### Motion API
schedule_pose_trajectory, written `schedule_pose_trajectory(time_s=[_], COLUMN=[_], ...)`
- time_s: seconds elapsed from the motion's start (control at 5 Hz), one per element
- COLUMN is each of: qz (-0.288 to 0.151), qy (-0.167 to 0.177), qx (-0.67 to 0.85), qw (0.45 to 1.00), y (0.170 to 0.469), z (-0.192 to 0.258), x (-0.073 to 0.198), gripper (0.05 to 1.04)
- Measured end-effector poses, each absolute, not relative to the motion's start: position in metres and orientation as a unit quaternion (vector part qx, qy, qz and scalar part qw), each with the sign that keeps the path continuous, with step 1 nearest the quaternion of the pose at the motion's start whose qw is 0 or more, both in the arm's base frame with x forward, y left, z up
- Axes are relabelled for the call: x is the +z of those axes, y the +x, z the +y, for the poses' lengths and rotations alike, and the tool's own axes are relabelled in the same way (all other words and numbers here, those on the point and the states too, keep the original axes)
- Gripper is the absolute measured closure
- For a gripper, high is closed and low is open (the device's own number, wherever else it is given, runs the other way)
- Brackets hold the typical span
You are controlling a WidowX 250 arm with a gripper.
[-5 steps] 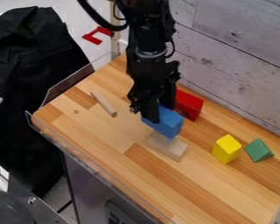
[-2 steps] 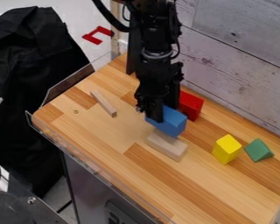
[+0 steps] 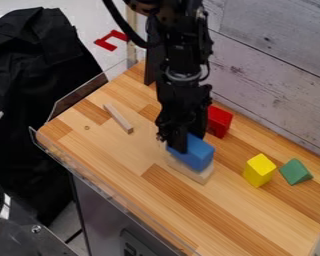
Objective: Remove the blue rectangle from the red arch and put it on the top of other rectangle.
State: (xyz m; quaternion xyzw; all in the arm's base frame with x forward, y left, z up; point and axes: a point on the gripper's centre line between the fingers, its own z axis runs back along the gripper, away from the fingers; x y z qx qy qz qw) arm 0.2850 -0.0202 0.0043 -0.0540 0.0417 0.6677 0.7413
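The gripper (image 3: 183,145) hangs down over the middle of the table, shut on the blue rectangle (image 3: 197,153) near its upper left end. The blue block is right over the pale wooden rectangle (image 3: 201,177), covering most of it; whether the two touch I cannot tell. Behind them, to the upper right, the red arch (image 3: 219,121) stands on the table, its left part hidden by the gripper.
A yellow block (image 3: 259,170) and a green block (image 3: 295,172) lie to the right. A thin wooden stick (image 3: 118,118) is at the left. A whitish plank wall (image 3: 276,75) runs along the back, and a clear rim (image 3: 109,192) along the front left.
The gripper has moved slightly right and then down with the blue block, which now hides more of the wooden rectangle. The other blocks have stayed put.
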Motion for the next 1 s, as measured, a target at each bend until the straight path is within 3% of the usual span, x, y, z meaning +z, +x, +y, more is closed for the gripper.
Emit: schedule_pose_trajectory(time_s=[0.6, 0.8, 1.0], qz=[0.05, 0.052, 0.062], qy=[-0.061, -0.06, -0.052], qx=[0.675, 0.677, 0.677], qw=[0.734, 0.732, 0.731], y=[0.2816, 0.2816, 0.2793], z=[-0.0261, -0.0251, -0.0248], x=[0.0016, 0.0018, -0.0014], gripper=[0.562, 0.51, 0.208])
